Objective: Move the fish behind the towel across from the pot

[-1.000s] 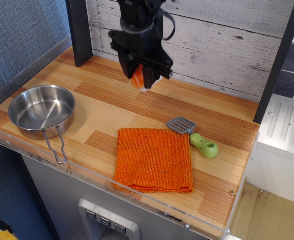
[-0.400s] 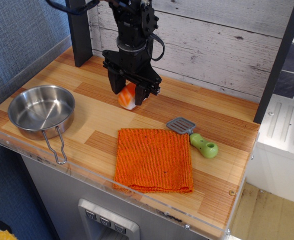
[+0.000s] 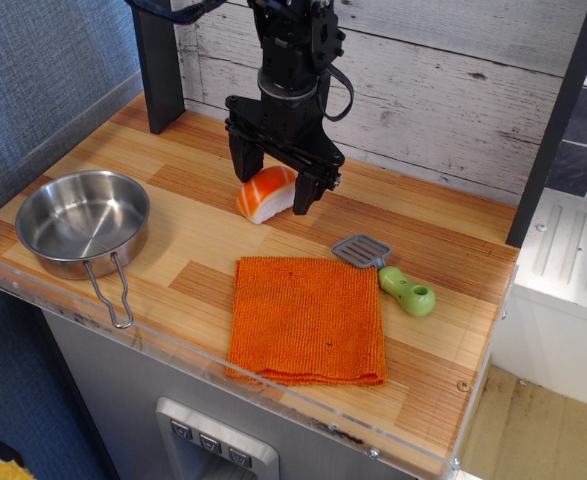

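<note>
The fish (image 3: 266,194), an orange toy with white stripes and a white base, lies on the wooden counter behind the towel. My gripper (image 3: 271,187) is right over it, its black fingers spread to either side of the fish and open. The towel (image 3: 306,320), a square orange knitted cloth, lies flat near the front edge. The pot (image 3: 81,221), a shiny steel pan with a wire handle, sits at the front left.
A grey spatula with a green handle (image 3: 391,274) lies just right of the towel's back corner. A dark post (image 3: 159,65) stands at the back left and a white plank wall (image 3: 423,80) runs behind the counter.
The gripper came down and to the left with the fish, set it on the counter behind the towel, then opened and shifted slightly right.
</note>
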Tool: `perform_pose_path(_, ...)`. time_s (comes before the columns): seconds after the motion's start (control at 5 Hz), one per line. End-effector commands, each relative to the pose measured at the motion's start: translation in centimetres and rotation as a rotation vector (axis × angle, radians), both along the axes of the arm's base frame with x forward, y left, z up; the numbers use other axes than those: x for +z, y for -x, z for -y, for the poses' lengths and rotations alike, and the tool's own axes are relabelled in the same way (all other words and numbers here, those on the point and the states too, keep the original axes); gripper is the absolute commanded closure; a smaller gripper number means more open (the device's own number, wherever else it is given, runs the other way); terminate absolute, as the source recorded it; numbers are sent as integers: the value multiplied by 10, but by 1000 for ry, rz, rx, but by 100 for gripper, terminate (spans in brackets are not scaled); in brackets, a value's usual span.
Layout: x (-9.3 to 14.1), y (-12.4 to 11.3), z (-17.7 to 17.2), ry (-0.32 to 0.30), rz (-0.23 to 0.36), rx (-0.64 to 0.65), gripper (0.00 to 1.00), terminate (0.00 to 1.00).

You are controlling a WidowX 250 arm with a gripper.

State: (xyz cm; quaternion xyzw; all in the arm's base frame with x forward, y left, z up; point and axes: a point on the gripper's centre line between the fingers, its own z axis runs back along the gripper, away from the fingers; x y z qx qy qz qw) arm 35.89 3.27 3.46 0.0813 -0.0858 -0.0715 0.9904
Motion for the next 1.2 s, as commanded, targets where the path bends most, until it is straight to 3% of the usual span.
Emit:
perform_pose_path(0.0, 53, 11, -1, -18, 117, -15, 0, 0)
perform_pose_path(0.4, 107, 33, 4, -60, 229, -25, 0, 0)
perform_pose_path(0.8, 107, 33, 4, -60, 229, -25, 0, 0)
perform_pose_path(1.0, 107, 33, 4, -60, 229, -25, 0, 100)
